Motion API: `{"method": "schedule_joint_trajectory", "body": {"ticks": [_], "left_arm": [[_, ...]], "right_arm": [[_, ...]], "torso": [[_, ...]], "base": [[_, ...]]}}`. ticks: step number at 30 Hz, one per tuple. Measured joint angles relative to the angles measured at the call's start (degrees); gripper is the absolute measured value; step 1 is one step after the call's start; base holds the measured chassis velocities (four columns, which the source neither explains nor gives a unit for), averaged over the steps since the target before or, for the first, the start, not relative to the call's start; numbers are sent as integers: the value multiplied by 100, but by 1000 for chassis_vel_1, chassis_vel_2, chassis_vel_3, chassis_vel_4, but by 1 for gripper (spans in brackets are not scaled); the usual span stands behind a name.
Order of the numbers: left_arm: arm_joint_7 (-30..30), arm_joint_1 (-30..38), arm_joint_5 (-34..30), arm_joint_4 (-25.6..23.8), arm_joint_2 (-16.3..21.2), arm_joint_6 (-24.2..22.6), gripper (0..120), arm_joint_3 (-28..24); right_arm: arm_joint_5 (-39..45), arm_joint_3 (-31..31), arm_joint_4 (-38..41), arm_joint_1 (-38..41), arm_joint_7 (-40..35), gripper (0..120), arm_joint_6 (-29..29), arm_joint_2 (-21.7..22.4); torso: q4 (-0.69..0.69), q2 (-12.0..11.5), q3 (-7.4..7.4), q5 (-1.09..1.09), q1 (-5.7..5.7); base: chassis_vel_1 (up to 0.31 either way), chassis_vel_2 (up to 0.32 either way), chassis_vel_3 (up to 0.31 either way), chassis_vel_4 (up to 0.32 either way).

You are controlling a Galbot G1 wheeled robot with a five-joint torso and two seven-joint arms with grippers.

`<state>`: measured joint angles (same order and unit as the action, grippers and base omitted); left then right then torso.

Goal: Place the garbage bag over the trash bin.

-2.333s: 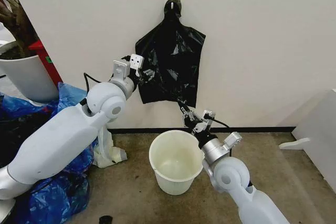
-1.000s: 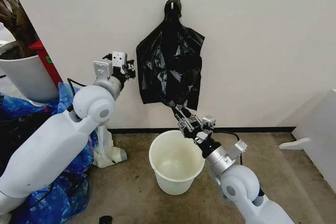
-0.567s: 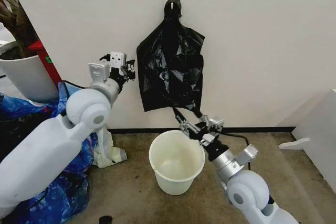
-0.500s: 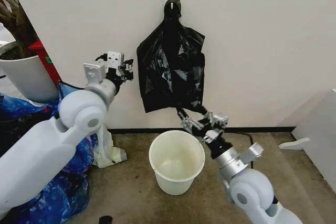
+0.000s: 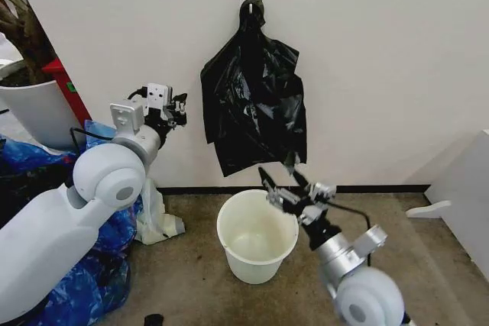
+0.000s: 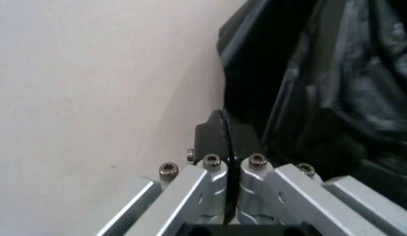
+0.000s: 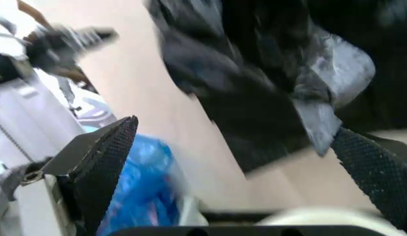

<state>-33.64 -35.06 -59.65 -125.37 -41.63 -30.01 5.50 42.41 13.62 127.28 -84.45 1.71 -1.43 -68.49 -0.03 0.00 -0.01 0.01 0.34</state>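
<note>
The garbage bag [image 5: 254,85] hung on the wall at 12 o'clock above the trash bin [image 5: 257,236], with the left end effector [image 5: 178,106] clenched empty at its 9 o'clock and the right end effector [image 5: 280,181] spread wide under its lower corner.

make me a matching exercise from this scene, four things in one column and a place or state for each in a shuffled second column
Things:
1. garbage bag
2. trash bin
3. left claw
4. right claw

Places or states:
A. shut, raised beside the bag, not touching it
B. hanging from a hook on the wall
C. open, just under the bag's lower edge
D. standing on the floor, no liner in it

Pairs: 1-B, 2-D, 3-A, 4-C
</note>
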Motion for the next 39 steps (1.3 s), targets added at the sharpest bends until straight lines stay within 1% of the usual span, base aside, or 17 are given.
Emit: {"method": "schedule_joint_trajectory", "body": {"ticks": [4,10,12,19,21,23,24,26,27,30,32,33,34,36,37,38,39], "left_arm": [[-10,-45,15,-73,-24,15,0,9],[-21,-84,28,-131,-24,37,0,37],[-23,-98,33,-149,-28,43,0,37],[-62,-239,38,-344,7,46,1,84],[10,-352,72,-391,49,121,11,91],[88,-385,130,-381,64,194,18,74],[130,-400,150,-367,84,221,23,59],[140,-417,154,-368,106,230,26,59],[155,-476,157,-394,186,254,33,73],[190,-616,157,-498,422,315,44,109],[206,-656,156,-529,475,326,46,120],[234,-723,154,-585,564,347,53,133],[256,-788,153,-632,628,373,57,147],[276,-891,152,-708,697,389,66,159],[277,-919,152,-727,712,391,70,162],[277,-919,152,-727,712,391,70,162],[277,-976,152,-766,737,392,74,167]], "right_arm": [[12,69,-385,-300,-33,100,40,-84],[-13,147,-397,-562,-49,100,74,-104],[-52,153,-325,-572,-62,100,84,-105],[-304,446,672,-270,-685,100,-40,143],[-280,567,850,24,-975,100,-141,332],[-268,658,832,311,-1103,100,-236,431],[-286,667,725,576,-1200,100,-319,477],[-306,627,646,742,-1265,100,-357,495],[-369,475,462,1137,-1398,100,-426,514],[-486,78,128,1984,-1721,100,-632,472],[-488,-34,74,2164,-1807,100,-694,455],[-488,-266,-29,2462,-2009,100,-822,416],[-492,-476,-124,2684,-2195,100,-908,376],[-530,-896,-299,3093,-2519,100,-1005,283],[-532,-1001,-337,3197,-2595,100,-1038,253],[-532,-1001,-337,3197,-2595,100,-1038,253],[-531,-1179,-415,3390,-2736,100,-1100,197]], "torso": [[1,0,0,0,0],[0,0,0,0,0],[1,0,0,-1,0],[0,0,0,-1,0],[2,0,0,-1,0],[2,0,1,0,0],[-2,0,0,-2,0],[-4,0,1,-2,0],[-2,0,2,1,1],[4,0,2,-1,1],[4,0,2,-1,1],[5,0,1,-2,1],[1,0,2,-1,1],[1,0,2,-1,1],[1,0,2,-1,1],[1,0,2,-1,1],[2,0,2,-2,1]], "base": [[0,0,0,0],[0,0,0,0],[0,0,0,0],[0,0,0,0],[0,0,0,0],[0,0,0,0],[0,0,0,0],[0,0,0,0],[0,0,0,0],[0,0,0,0],[0,0,0,0],[0,0,0,0],[0,0,0,0],[0,0,0,0],[0,0,0,0],[0,0,0,0],[0,0,0,0]]}}
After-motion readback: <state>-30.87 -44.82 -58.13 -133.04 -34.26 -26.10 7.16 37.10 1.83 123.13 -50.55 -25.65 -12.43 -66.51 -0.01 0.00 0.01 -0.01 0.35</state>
